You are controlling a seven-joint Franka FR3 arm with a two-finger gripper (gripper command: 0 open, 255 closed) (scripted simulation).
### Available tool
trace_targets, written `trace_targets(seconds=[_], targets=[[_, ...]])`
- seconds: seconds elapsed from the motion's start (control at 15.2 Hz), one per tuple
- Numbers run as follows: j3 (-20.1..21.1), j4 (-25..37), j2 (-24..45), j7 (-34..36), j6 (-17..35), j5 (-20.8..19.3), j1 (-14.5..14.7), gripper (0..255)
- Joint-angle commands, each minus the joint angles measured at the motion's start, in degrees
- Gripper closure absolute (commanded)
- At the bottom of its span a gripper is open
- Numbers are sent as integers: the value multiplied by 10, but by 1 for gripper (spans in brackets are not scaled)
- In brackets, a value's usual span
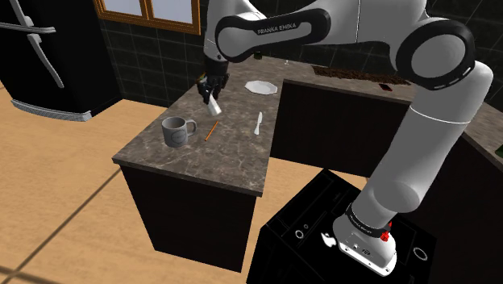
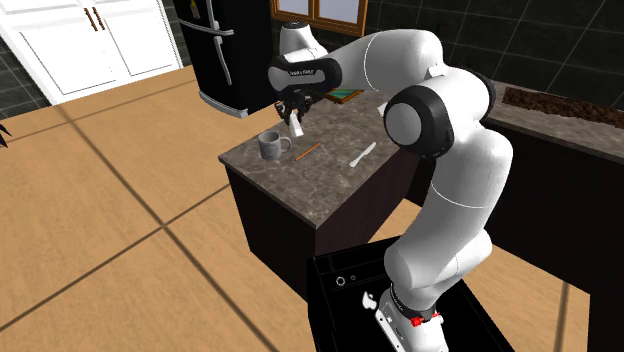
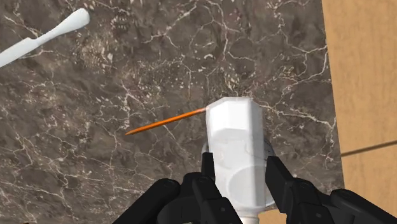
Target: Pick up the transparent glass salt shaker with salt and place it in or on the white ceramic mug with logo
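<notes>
Salt shaker [image 3: 236,149], rendered white with faceted sides, is pinched between the two fingers [image 3: 202,188] of my end effector [image 3: 242,170], one finger on each side face. It hangs clear of the dark marbled surface [image 1: 218,165], tilted, above and just beside the grey mug [image 1: 176,131]. I cannot tell whether it is directly over the mug's opening. The mug stands upright near the surface's edge toward the wooden floor [image 1: 64,185], with its handle toward a thin orange stick [image 1: 211,131] lying flat next to it. A white utensil [image 1: 258,123] lies toward the opposite edge, well apart from the mug. A white plate [image 1: 260,86] sits near the far edge.
</notes>
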Motion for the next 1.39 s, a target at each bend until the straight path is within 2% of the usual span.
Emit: trace_targets(seconds=[0.0, 0.33, 0.59, 1.32], targets=[[3, 73, 56, 12, -20, -17, 8, 255], [0, 278, 196, 28, -90, -50, 41, 255], [-9, 521, 343, 24, -185, -73, 82, 255], [-9, 388, 316, 37, -81, -72, 67, 255]])
